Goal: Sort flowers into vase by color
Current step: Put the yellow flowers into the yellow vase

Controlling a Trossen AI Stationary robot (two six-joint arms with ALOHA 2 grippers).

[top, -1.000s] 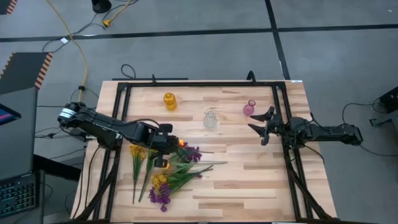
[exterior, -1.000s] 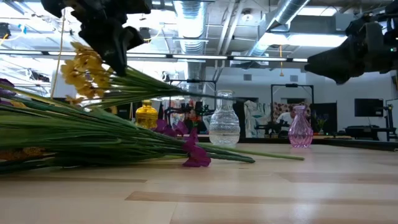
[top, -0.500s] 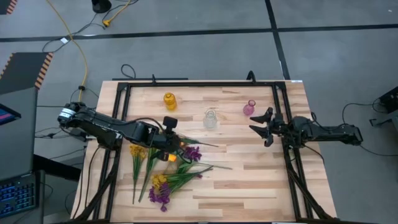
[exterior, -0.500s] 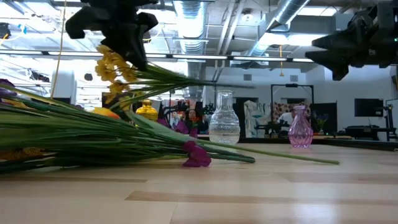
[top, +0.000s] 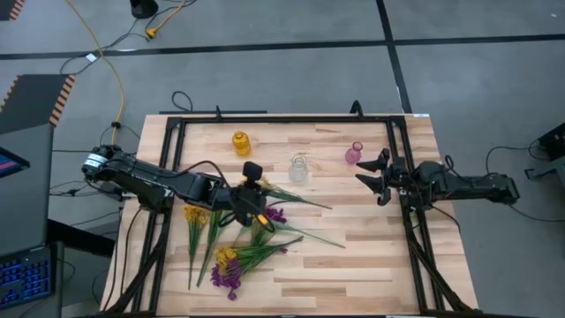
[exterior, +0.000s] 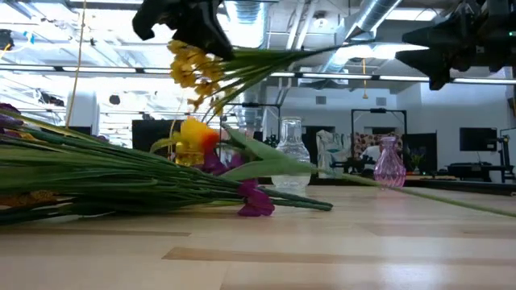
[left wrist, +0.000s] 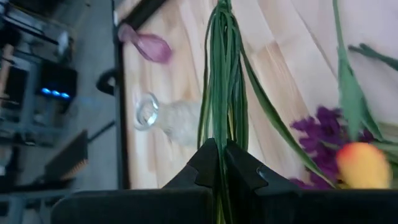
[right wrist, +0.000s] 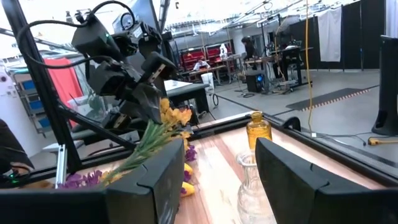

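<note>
We see the left gripper (top: 251, 196) clamped on the green stems of a yellow flower (exterior: 192, 66), lifted clear of the table (top: 353, 256) above the heap of remaining flowers (top: 234, 252), with an orange tulip (exterior: 196, 131) hanging just beneath. The right gripper (top: 378, 177) hovers near the pink vase (top: 353, 153), fingers spread and empty. The clear vase (top: 299, 168) and yellow vase (top: 241, 142) stand behind.

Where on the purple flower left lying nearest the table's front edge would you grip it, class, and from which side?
Grip the green stem above the purple flower, coming straight down: it lies flat, and the stem is thin and firm while the bloom is soft.
</note>
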